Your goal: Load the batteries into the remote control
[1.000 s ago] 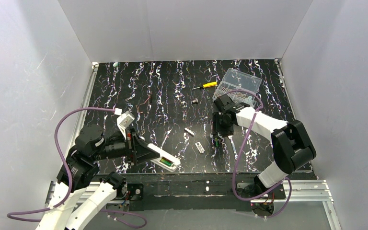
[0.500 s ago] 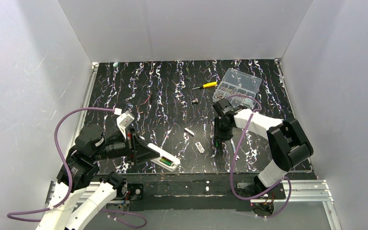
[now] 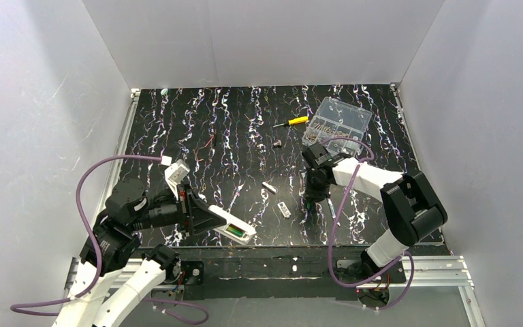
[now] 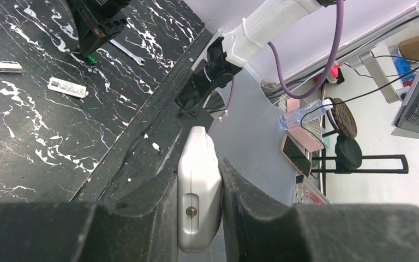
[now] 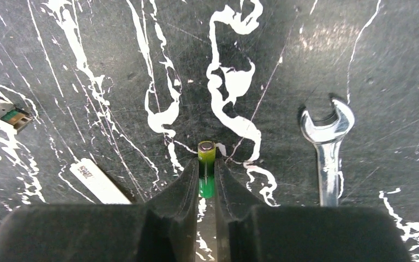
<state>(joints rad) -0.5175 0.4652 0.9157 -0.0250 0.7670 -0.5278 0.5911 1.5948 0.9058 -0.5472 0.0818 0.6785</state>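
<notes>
Remote [image 3: 235, 227] sits at the near edge of the table [image 5: 114, 54], pinched across its sides by the left gripper [image 3: 208, 216], whose jaws are closed hard on it. Its open back faces up, and a green patch in the bay looks like one battery already seated.

Further in, at mid-table, the right gripper [image 5: 206, 183] has dropped lower over the last second. Its jaws have narrowed from wide apart until the fingers [image 5: 188, 185] press both sides of the loose battery [image 5: 206, 159]. The metal cap pokes out ahead of the tips, and the battery seems to be still on the surface, so this looks like a grip just made but not yet lifted.

A wrench [image 5: 325, 147] lies near on one side, and a cover [image 5: 95, 180] and a stick [image 5: 3, 112] on the other, all apart from the fingers. Farthest off are a screwdriver [image 3: 291, 121] and a clear box [image 3: 337, 119].

With the pick apparently secured, what remains is carrying this battery across to the remote and seating it the right way round.
</notes>
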